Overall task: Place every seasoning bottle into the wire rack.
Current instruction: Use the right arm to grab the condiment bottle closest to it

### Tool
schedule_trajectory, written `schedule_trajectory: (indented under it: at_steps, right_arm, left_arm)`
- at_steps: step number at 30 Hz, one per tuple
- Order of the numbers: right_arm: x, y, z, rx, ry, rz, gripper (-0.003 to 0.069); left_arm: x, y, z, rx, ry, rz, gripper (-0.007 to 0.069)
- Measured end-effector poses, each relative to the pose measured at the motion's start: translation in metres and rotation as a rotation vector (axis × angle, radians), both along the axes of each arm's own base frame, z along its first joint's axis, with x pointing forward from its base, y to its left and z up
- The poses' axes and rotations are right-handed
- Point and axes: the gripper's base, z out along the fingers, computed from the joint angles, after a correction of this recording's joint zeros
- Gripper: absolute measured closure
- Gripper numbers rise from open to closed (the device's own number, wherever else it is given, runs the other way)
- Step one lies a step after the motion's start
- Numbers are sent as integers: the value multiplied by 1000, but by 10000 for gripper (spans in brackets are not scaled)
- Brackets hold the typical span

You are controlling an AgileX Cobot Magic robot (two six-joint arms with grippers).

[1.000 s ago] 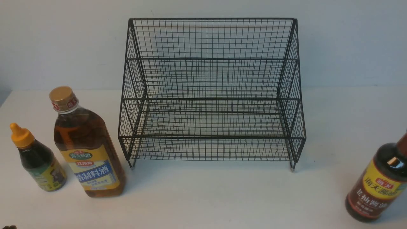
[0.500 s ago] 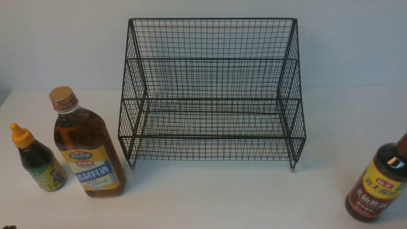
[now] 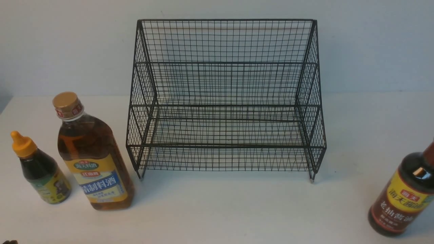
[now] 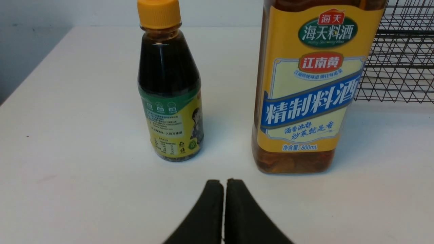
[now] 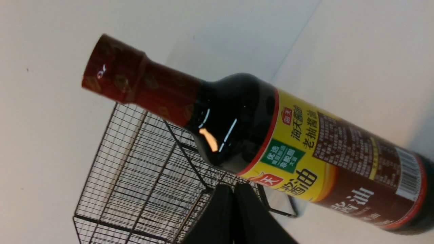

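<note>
Only the right gripper has moved in the last second: left gripper (image 4: 223, 184) and right gripper (image 5: 233, 188) sit pinched shut and empty, no bottle taken, so the task is at its start. Near the left one stand the small dark bottle with orange nozzle cap (image 4: 169, 95) and the large amber-liquid bottle with gold cap (image 3: 93, 159), apart on the white tabletop (image 3: 223, 213); the tall dark bottle with brown cap (image 3: 401, 200) faces the right one. Next, I judge: open wide, grasp one bottle, lift it over the front rail of the empty black two-tier wire-mesh rack (image 3: 225, 101) behind; the amber bottle near the rack's left corner may obstruct.
</note>
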Motion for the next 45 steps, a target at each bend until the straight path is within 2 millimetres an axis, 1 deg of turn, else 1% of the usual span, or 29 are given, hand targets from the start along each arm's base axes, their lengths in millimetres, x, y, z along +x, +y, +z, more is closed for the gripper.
schedule_trajectory:
  at_steps: [7,8,11,13,16,18,19,20,21,22,23,25,26,27,28,29,31,32,34,36,39,40,41,42,44,45]
  right_arm:
    - [-1,2,-3,-30,27,29,673]
    - [0,2,-2,-99,14,32,673]
    - [-1,1,6,-180,-21,34,673]
    - [-6,2,38,-319,-126,30,673]
    - [-20,3,102,-588,-274,16,673]
    - [-24,7,138,-763,-260,61,673]
    - [-25,7,145,-793,-264,61,673]
    - [-20,9,157,-868,-174,134,673]
    - [-15,9,164,-913,-92,191,673]
    - [-4,8,168,-950,49,274,673]
    - [-1,8,170,-959,90,290,673]
    - [17,4,164,-959,273,377,673]
    - [25,3,161,-953,338,411,673]
    - [42,1,156,-945,435,452,669]
    - [45,1,155,-942,454,462,669]
    - [56,-1,153,-938,499,478,662]
    - [71,-4,153,-940,553,490,639]
    - [73,-4,154,-942,564,492,632]
    - [83,-8,166,-962,598,474,567]
    - [84,-10,178,-966,600,458,510]
    - [83,-8,193,-952,567,449,370]
    - [83,-7,195,-939,557,455,316]
    - [83,-6,195,-931,551,459,295]
    - [86,-3,195,-901,537,489,196]
    - [92,-1,192,-895,543,514,116]
    - [98,-1,190,-894,547,528,64]
  left_arm:
    - [0,0,0,0,0,0,629]
    - [0,0,0,0,0,0,629]
    - [0,0,0,0,0,0,629]
    - [0,0,0,0,0,0,629]
    - [0,0,0,0,0,0,629]
    - [0,0,0,0,0,0,629]
    - [0,0,0,0,0,0,629]
    - [0,0,0,0,0,0,629]
    - [0,0,0,0,0,0,629]
    - [0,0,0,0,0,0,629]
    - [0,0,0,0,0,0,629]
    - [0,0,0,0,0,0,629]
    - [0,0,0,0,0,0,629]
    - [0,0,0,0,0,0,629]
    - [0,0,0,0,0,0,629]
    - [0,0,0,0,0,0,629]
    - [0,0,0,0,0,0,629]
    - [0,0,0,0,0,0,629]
    - [0,0,0,0,0,0,629]
    - [0,0,0,0,0,0,629]
    - [0,0,0,0,0,0,629]
    - [0,0,0,0,0,0,629]
    - [0,0,0,0,0,0,629]
    - [0,0,0,0,0,0,629]
    - [0,0,0,0,0,0,629]
    - [0,0,0,0,0,0,629]
